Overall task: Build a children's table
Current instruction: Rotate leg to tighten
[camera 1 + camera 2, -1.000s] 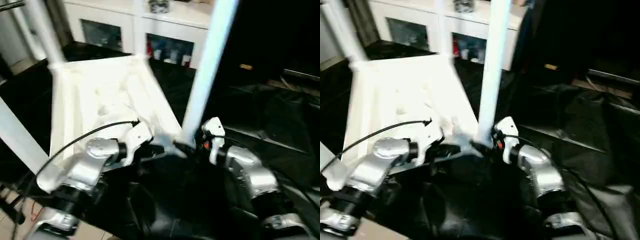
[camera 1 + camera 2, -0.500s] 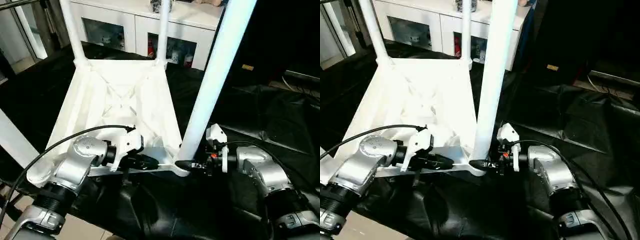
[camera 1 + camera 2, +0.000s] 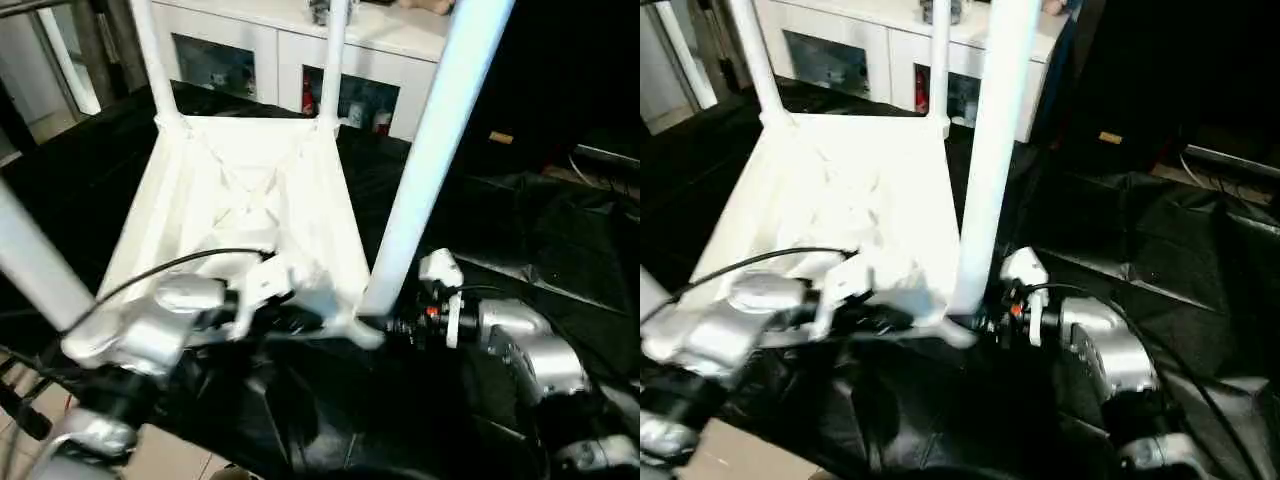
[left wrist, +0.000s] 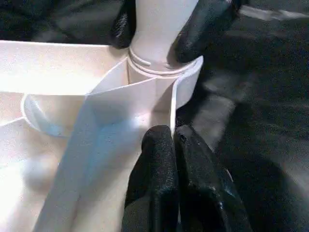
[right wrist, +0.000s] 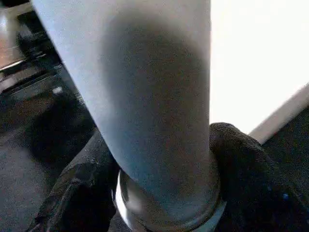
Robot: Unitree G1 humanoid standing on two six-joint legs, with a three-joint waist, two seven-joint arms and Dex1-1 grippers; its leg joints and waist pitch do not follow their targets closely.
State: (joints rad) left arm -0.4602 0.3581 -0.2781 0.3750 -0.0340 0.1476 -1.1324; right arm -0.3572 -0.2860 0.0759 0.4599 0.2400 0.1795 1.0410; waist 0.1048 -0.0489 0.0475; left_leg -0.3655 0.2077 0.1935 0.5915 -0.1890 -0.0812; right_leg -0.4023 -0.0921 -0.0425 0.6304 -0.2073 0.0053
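Table top [image 3: 240, 190] lies underside-up on the black-draped work table, legs standing in its corner sockets. Right pincer [image 3: 392, 325] straddles the near-right leg [image 3: 430, 150] at its base; left pincer [image 4: 179, 169], closed, braces the adjoining rim. Advice: keep leg plumb, press straight down until seated.

Head views downward; wrist views close-up.

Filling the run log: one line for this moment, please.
stage: leg fitting | table top: upside down on black sheet | right gripper: fingers around near-right leg at corner socket | left gripper: shut on rim beside it
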